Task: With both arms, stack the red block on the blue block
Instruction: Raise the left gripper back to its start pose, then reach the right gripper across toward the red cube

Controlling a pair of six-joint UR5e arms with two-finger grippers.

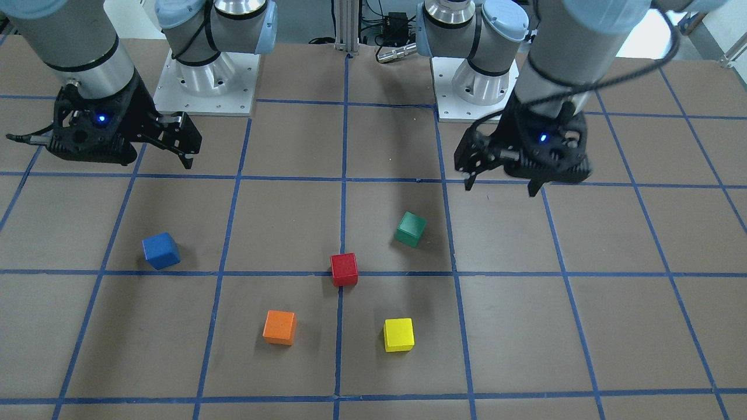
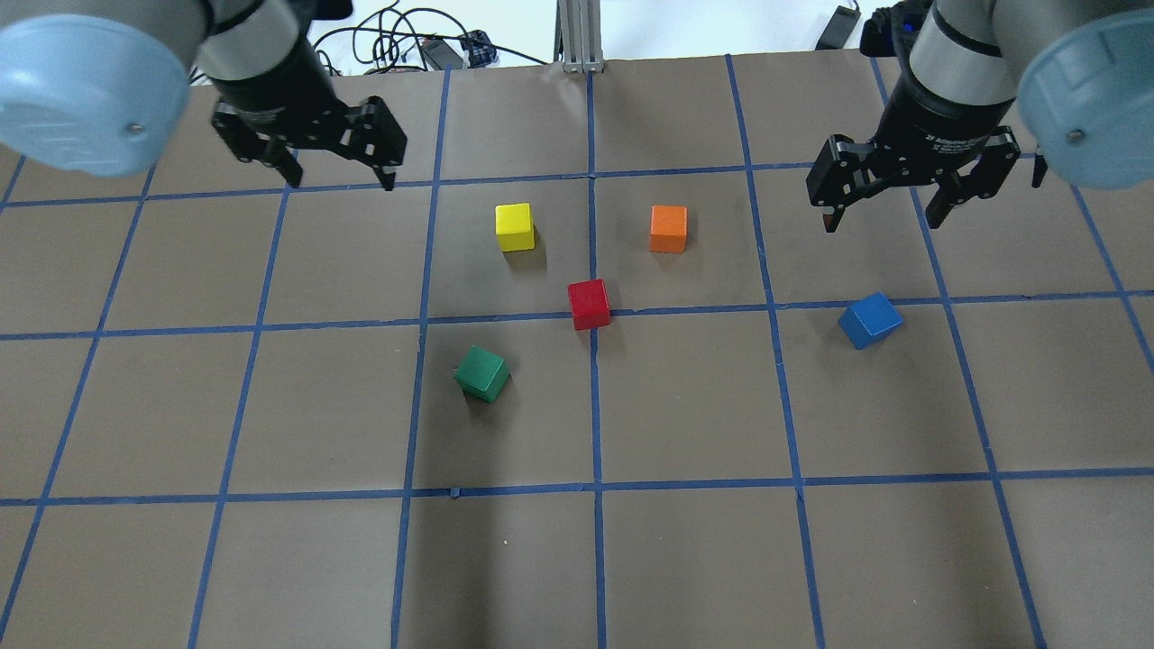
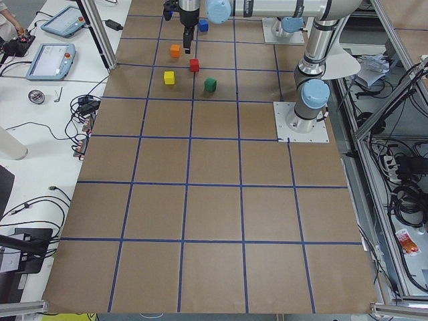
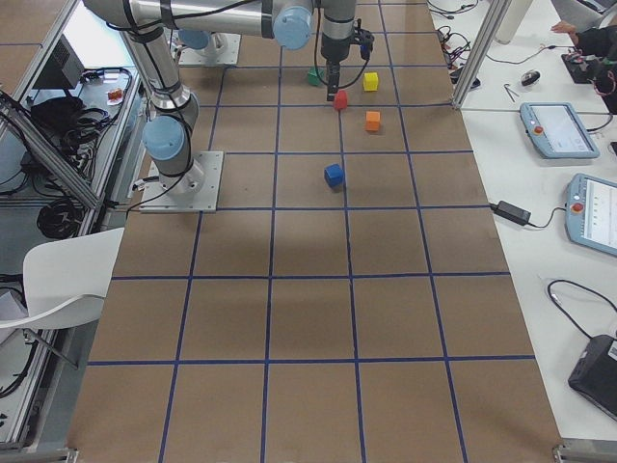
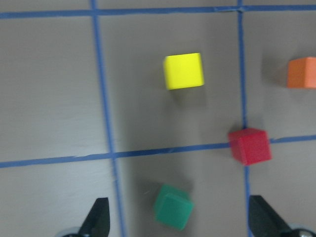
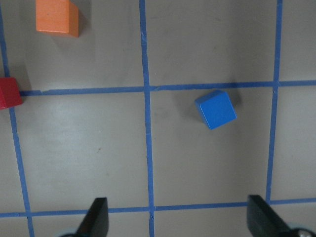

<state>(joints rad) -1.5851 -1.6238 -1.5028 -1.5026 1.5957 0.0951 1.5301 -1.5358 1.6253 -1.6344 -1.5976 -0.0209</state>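
The red block [image 1: 344, 269] sits on a blue tape line near the table's middle, also seen overhead [image 2: 589, 304] and in the left wrist view [image 5: 249, 145]. The blue block [image 1: 160, 250] lies apart from it on the robot's right side [image 2: 870, 319] and shows in the right wrist view [image 6: 216, 109]. My left gripper [image 2: 341, 176] is open and empty, raised above the table, away from the red block. My right gripper [image 2: 881, 221] is open and empty, raised beyond the blue block.
A green cube [image 2: 481, 373], a yellow cube [image 2: 515, 226] and an orange cube [image 2: 668, 228] lie around the red block. The brown table [image 2: 270, 559] carries a grid of blue tape. The arm bases [image 1: 210, 87] stand at the robot's edge.
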